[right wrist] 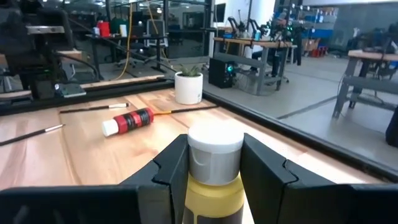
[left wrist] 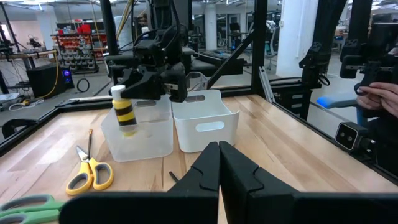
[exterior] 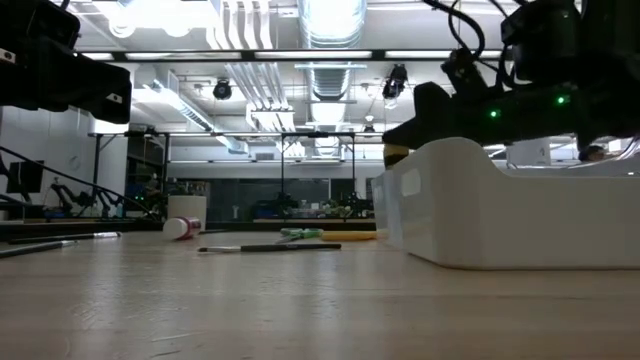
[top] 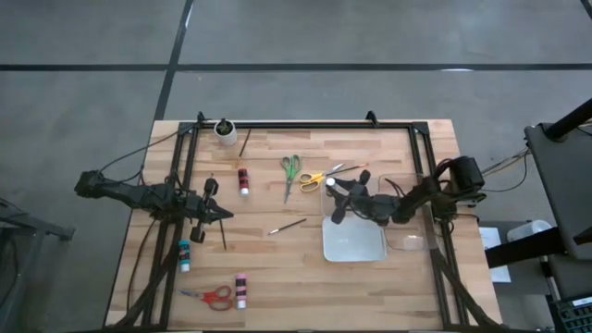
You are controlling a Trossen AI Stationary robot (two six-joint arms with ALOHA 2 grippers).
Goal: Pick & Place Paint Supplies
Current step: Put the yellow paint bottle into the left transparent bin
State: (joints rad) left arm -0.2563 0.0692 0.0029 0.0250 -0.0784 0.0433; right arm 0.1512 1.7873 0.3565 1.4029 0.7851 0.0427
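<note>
Yellow-and-black bottle (right wrist: 214,180) sits clamped between my right gripper (top: 339,197) fingers, cap up, held over the clear bin (top: 353,242) at its 11 o'clock corner. At 9 o'clock across the table I see my left gripper (top: 218,214) pinched fully shut and empty, above the brush (top: 223,231) beside it.

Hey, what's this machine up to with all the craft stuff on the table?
The right gripper is holding a yellow-and-black paint bottle by its pale cap, over the clear bin. The left gripper waits shut on the other side of the table. Still lying on the wood are a red paint bottle, a teal bottle, several pairs of scissors and some thin brushes.
</note>
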